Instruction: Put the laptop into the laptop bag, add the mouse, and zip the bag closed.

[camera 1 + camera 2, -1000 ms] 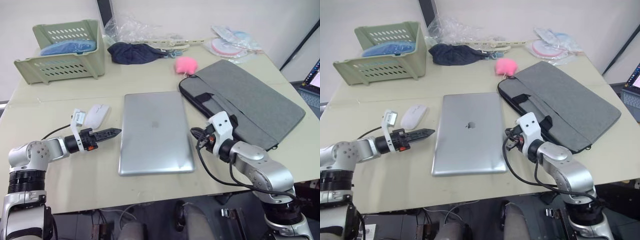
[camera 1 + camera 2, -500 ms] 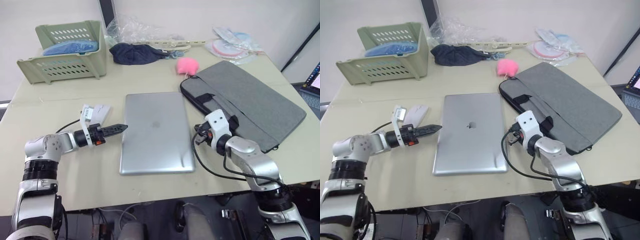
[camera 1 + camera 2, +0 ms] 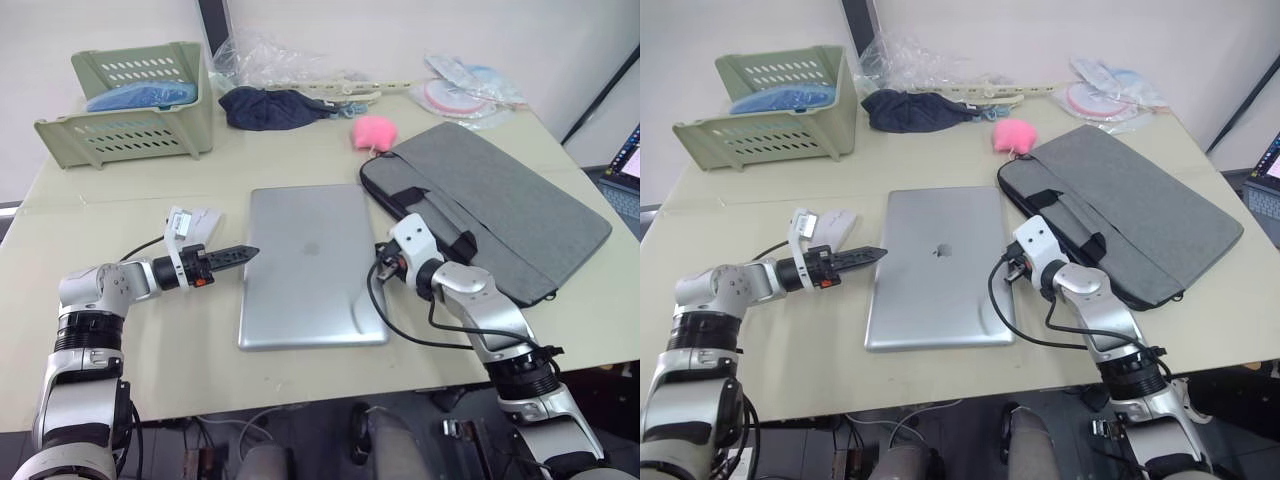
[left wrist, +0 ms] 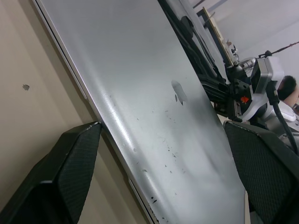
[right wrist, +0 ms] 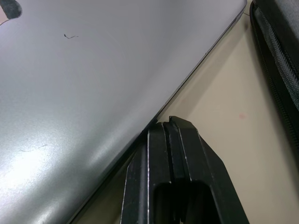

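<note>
We see the laptop (image 3: 938,263) flat on the table (image 3: 940,150), between our two grippers. The left gripper (image 4: 163,182) has its fingers spread, one at the laptop's edge. The right gripper (image 5: 170,140) has fingers pressed together, tips touching the opposite edge. Bag (image 3: 1140,205) lies just beyond; mouse (image 3: 833,226) beside the left gripper.
</note>
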{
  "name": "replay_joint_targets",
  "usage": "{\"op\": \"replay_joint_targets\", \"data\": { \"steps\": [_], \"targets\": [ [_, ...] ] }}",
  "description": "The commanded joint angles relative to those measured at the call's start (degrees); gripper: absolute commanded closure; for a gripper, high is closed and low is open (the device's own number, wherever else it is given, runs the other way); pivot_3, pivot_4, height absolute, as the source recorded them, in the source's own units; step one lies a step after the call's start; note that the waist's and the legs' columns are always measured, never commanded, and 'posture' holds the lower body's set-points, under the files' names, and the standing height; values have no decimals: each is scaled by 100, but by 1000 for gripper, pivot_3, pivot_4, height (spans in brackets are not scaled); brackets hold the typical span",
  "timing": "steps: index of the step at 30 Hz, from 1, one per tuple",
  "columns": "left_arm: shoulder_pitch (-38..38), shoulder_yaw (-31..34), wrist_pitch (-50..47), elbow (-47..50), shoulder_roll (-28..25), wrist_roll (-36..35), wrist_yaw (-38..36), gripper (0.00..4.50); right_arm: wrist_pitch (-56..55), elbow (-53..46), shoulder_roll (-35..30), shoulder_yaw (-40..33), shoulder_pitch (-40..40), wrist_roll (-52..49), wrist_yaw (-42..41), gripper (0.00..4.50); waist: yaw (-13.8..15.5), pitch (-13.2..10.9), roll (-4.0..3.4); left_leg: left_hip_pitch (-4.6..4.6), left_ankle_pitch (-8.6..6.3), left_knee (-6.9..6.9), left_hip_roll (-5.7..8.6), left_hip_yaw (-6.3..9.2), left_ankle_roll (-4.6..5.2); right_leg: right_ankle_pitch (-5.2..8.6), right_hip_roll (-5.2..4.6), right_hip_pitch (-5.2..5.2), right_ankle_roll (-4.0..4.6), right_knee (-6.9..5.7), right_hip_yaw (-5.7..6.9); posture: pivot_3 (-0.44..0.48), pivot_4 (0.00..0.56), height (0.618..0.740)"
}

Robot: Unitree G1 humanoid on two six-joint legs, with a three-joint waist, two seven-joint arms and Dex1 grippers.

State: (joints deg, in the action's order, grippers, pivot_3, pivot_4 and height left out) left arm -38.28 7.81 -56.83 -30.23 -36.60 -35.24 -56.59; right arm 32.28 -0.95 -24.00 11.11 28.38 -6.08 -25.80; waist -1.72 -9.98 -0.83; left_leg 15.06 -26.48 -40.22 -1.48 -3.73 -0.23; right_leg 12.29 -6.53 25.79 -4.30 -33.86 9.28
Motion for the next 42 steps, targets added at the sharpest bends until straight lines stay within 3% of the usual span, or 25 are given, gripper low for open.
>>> {"op": "replay_joint_targets", "data": {
  "steps": [1,15,25,42],
  "targets": [
    [76,-314,-265,-162,85,242,36,0,-193,-98,148,215,95,31,-282,4349,-3,4,-3,0,0,0,0,0,0,0,0,0,0,0,0,0,150,740],
    [-134,29,-692,-381,501,191,245,0,-220,-154,408,331,-31,251,-458,4349,-2,54,-27,-7,0,0,-1,4,0,0,0,-10,0,2,0,0,150,740],
    [-226,-619,-573,-484,359,885,353,0,-202,-200,487,325,-34,329,-495,4349,-1,88,-54,-18,0,3,-1,6,0,0,0,-21,0,4,-2,0,150,740],
    [-496,-513,-834,-173,720,841,347,0,-179,-325,565,305,-106,388,-477,4349,28,98,-67,-31,0,5,1,12,0,0,-5,-34,0,3,-8,0,150,740]
  ]
}}
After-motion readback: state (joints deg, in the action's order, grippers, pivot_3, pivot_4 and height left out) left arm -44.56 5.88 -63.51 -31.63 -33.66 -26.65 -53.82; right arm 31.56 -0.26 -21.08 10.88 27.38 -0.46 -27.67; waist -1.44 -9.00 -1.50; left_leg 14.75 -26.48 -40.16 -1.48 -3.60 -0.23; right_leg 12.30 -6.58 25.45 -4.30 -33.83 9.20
